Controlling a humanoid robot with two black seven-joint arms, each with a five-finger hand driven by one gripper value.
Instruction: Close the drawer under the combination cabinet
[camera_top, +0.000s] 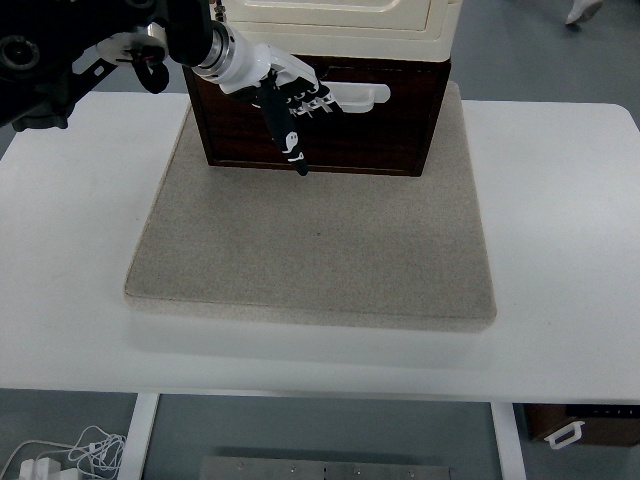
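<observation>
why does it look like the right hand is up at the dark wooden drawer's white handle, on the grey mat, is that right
Not quite: it is the left hand, coming in from the picture's left edge, not the right. The head view shows it at the dark wooden drawer by the white handle, one finger pointing down the drawer front. The cabinet does stand on the grey mat. The right hand is out of view.
</observation>
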